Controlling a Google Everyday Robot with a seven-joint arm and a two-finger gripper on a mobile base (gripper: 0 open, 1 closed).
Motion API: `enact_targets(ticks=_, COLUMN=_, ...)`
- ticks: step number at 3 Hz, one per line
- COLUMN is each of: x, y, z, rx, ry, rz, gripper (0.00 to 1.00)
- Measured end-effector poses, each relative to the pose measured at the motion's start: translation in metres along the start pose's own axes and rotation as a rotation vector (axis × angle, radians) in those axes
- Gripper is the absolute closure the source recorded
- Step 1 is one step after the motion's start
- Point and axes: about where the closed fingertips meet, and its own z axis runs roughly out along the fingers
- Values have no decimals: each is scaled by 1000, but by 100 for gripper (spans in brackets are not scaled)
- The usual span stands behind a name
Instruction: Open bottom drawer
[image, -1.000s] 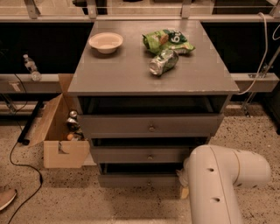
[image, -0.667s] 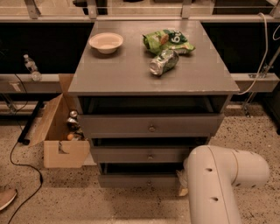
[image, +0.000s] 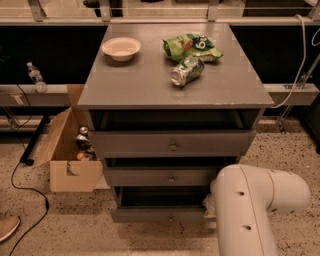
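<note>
You have one grey table (image: 150, 87) with three drawers filling the centre of the view, standing on a speckled floor (image: 75, 235). The white arm (image: 250, 205) comes up from the 5 o'clock corner, and its bend stands against the table's lower right side. A cardboard box (image: 75, 172) stands open on the floor at 8 o'clock, touching the table's left side, with small items inside that you cannot identify. The top drawer (image: 172, 142) shows a dark gap above its front. The middle drawer (image: 170, 176) sits under it. The bottom drawer (image: 150, 215) is the lowest of the three, at 6 o'clock just above the floor. It stands partly open, its front forward of the frame with a dark opening behind its upper edge. On the table top, a green snack bag (image: 192, 46) lies at 1 o'clock. A pale bowl (image: 121, 48) stands upright at 11 o'clock, well apart from the bag. A crushed can (image: 187, 71) lies on its side just at 6 o'clock of the bag. The hand (image: 208, 205) is mostly hidden behind the arm. Only a pale part shows at the right end of the bottom drawer's front, and it is nearly closed, but you cannot tell whether it grips anything. A small round knob (image: 170, 218) sits mid-front on the bottom drawer.
</note>
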Motion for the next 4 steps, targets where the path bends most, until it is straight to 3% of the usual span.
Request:
enact_targets(ticks=1, x=2, y=15, z=-4, rx=-15, ry=3, rz=19, gripper=100)
enact_targets(ticks=2, x=3, y=35, z=-3, rx=-37, ry=-5, rz=45, gripper=99)
enact_targets(ticks=3, x=2, y=35, z=-3, rx=-37, ry=-5, rz=45, gripper=69)
enact_targets(ticks=4, x=2, y=35, z=-3, rx=-38, ry=-5, rz=45, gripper=46)
